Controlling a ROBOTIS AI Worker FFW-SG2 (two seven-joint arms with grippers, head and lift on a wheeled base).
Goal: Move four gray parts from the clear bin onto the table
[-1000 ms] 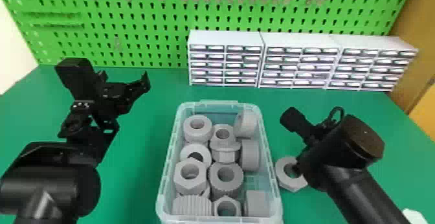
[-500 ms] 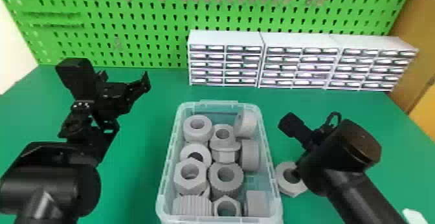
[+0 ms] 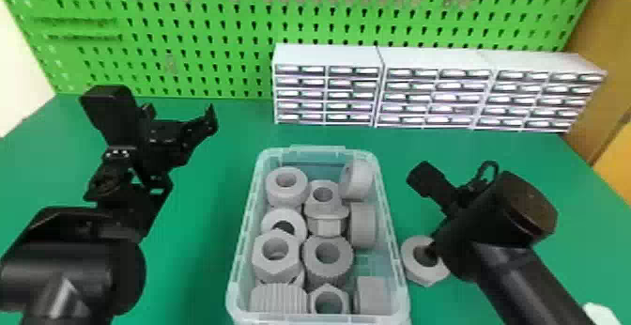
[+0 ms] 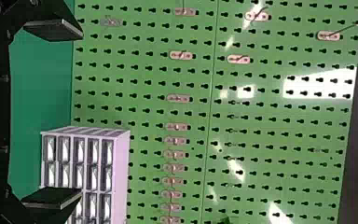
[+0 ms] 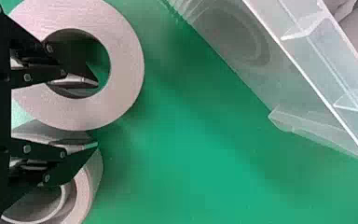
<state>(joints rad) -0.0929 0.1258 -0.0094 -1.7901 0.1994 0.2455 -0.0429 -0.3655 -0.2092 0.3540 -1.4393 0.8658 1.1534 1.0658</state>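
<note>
The clear bin (image 3: 393,235) holds several gray parts (image 3: 328,258). Just outside its right wall, a gray nut (image 3: 413,270) lies on the green table, and my right gripper (image 3: 462,195) is over it, fingertips hidden behind the wrist. In the right wrist view, that gripper (image 5: 98,114) is open, one finger inside the hole of a gray ring-shaped part (image 5: 126,65), the other outside its rim, above a second gray part (image 5: 91,186) beside it. My left gripper (image 3: 180,119) stands idle over the table's left side; its own wrist view shows this gripper (image 4: 80,114) open.
White drawer units (image 3: 328,58) stand along the back in front of the green pegboard (image 3: 244,23). Bare table (image 3: 202,235) lies between the left arm and the bin. In the right wrist view, the bin wall (image 5: 303,65) is close to the ring-shaped part.
My right arm has shifted slightly toward the robot, and the nut on the table has moved a little the same way. The left arm has kept still.
</note>
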